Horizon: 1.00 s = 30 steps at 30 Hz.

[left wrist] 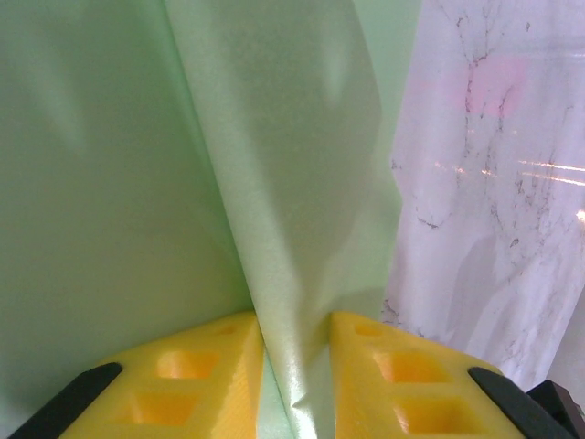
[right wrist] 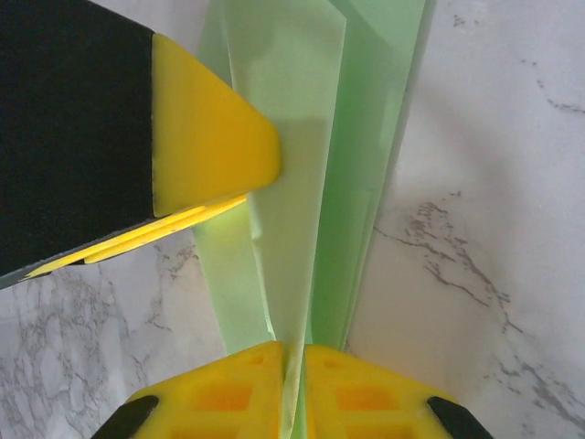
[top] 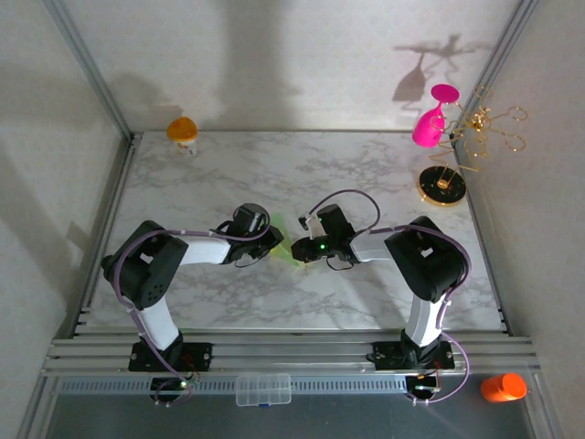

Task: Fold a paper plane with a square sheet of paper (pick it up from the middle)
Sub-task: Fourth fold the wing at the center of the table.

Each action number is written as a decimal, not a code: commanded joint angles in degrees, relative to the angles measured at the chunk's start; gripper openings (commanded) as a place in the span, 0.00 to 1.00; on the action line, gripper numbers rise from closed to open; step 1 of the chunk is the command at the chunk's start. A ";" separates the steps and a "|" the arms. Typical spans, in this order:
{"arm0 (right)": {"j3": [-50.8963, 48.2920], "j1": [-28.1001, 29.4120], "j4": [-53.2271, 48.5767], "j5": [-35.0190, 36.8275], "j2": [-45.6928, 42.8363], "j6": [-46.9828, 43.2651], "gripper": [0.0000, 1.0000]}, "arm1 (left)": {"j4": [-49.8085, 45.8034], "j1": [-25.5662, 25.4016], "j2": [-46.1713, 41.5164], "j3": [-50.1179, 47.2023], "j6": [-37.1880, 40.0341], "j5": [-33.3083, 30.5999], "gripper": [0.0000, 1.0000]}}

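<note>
The pale green paper (top: 281, 254) is folded lengthwise into several narrow layers and sits at the middle of the marble table (top: 366, 174), between both grippers. My left gripper (top: 274, 240) comes in from the left. In the left wrist view its yellow fingers (left wrist: 210, 366) stand on either side of a raised fold of the paper (left wrist: 274, 183) and touch it. My right gripper (top: 298, 249) faces it from the right. Its jaws (right wrist: 294, 352) are pinched on an upright fold of the paper (right wrist: 292, 183). A finger of the left gripper (right wrist: 210, 146) presses the same fold further along.
An orange cup (top: 183, 130) stands at the back left. A pink glass (top: 430, 123) hangs on a gold stand (top: 443, 186) at the back right. A clear box (top: 263, 389) and an orange object (top: 503, 387) lie below the table's near rail.
</note>
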 commanded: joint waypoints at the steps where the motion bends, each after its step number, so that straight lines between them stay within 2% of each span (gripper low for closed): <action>1: 0.47 -0.12 -0.01 -2.11 2.36 0.36 0.15 | -8.58 0.22 3.04 -1.40 0.08 -3.85 0.27; 14: 1.09 -0.23 -2.35 -2.69 4.45 0.20 0.10 | -8.95 0.39 -2.08 2.14 2.04 -2.54 0.30; 21: 1.00 -0.39 -2.96 -2.34 4.53 0.33 0.10 | -10.08 1.62 -8.32 2.52 4.31 -4.11 0.33; 24: 1.00 -0.56 -2.75 -2.81 4.88 0.55 0.10 | -7.26 2.06 -10.29 1.15 5.95 -3.51 0.33; 30: 1.00 -1.33 -2.48 -4.06 5.42 1.50 0.10 | 3.85 2.59 -9.09 -2.21 7.44 3.29 0.27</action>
